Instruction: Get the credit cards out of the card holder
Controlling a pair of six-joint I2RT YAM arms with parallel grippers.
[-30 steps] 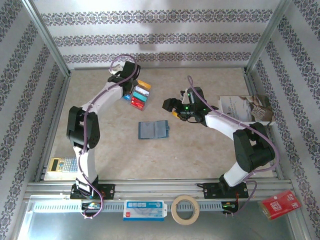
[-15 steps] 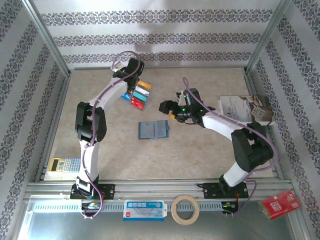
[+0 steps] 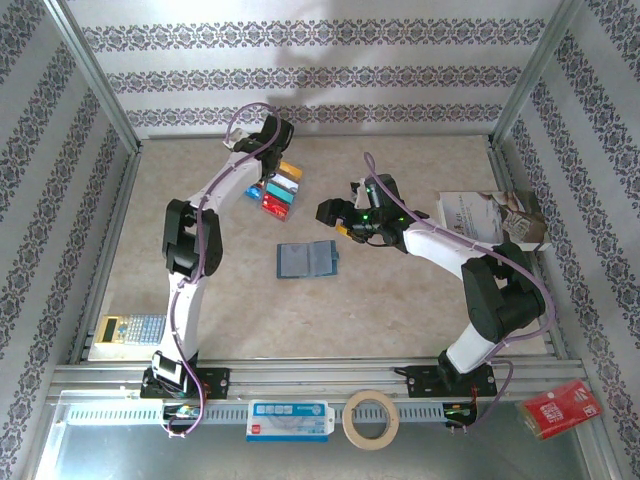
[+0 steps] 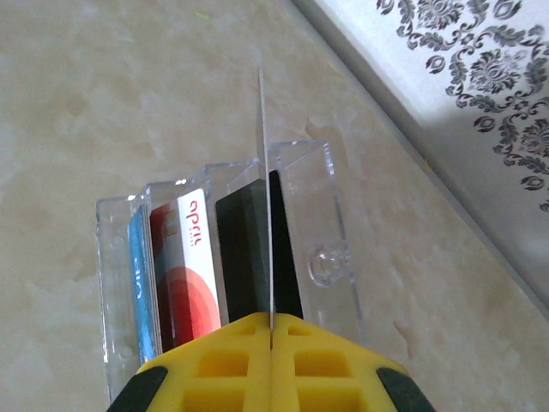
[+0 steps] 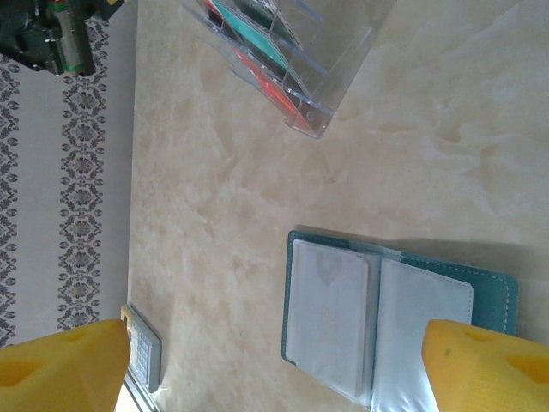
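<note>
The slate-blue card holder [image 3: 307,259] lies open and flat mid-table, its clear inner sleeves [image 5: 377,318] facing up. My right gripper [image 3: 335,215] hovers open above it, yellow fingers [image 5: 64,365] spread wide with nothing between them. My left gripper [image 4: 271,319] is shut on a thin pale credit card [image 4: 265,172], seen edge-on. That card lines up with the end slot of a clear plastic rack [image 4: 334,223]. Beside it in the rack stand a black card [image 4: 240,257], a red-and-white card [image 4: 190,257] and a blue card [image 4: 141,275]. The rack [image 3: 278,190] sits at the back left.
A calculator [image 3: 128,328] lies at the table's front left. A white-and-brown booklet [image 3: 490,215] is at the right edge. Off the table in front are a tape roll [image 3: 371,419], a white-and-blue box [image 3: 288,420] and a red packet [image 3: 562,408]. Patterned walls enclose three sides.
The left arm's elbow has swung right and slightly back while its gripper stayed at the rack, edging slightly further back. The right gripper has drifted a little left.
</note>
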